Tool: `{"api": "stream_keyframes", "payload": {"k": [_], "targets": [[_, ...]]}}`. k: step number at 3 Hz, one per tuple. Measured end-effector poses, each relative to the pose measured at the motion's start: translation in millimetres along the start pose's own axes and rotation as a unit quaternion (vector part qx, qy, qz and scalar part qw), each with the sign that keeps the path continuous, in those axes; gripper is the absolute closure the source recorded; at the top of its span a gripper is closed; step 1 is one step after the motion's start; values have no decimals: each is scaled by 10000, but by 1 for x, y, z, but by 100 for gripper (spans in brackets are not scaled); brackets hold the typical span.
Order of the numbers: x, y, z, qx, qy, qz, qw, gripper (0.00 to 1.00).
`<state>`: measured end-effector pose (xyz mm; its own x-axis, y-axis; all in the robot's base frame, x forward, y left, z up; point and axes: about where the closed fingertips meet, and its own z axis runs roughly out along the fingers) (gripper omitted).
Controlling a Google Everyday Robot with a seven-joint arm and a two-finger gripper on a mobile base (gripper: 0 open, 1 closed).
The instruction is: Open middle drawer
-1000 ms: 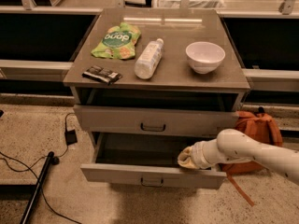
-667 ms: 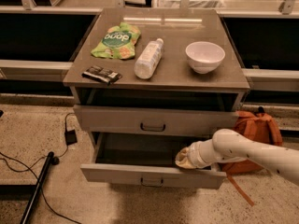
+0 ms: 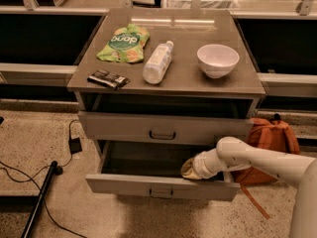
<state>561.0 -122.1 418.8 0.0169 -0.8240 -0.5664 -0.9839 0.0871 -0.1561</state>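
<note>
The grey cabinet has its middle drawer pulled out toward me. Its small dark loop handle sits centred on the shallow front. My gripper reaches in from the right, just behind the drawer's front panel at its right half, and the white arm trails off to the lower right. The inside of the drawer is dark. The taller-fronted drawer above has its own handle. The lowest drawer is hidden under the open one.
On the cabinet top lie a green snack bag, a clear bottle on its side, a white bowl and a dark bar. An orange backpack stands on the floor at the right, and cables with a dark pole lie at the left.
My gripper has shifted a little to the left along the inside of the drawer front. The drawer stands about as far out as before.
</note>
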Motion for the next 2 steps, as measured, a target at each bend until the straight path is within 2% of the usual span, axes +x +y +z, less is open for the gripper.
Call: {"api": "stream_keyframes", "payload": {"k": [1,2], "targets": [[3,8,1,-148,-1,-77,9999,100],[8,28,-8,-356,10,-188,9992,100]]}}
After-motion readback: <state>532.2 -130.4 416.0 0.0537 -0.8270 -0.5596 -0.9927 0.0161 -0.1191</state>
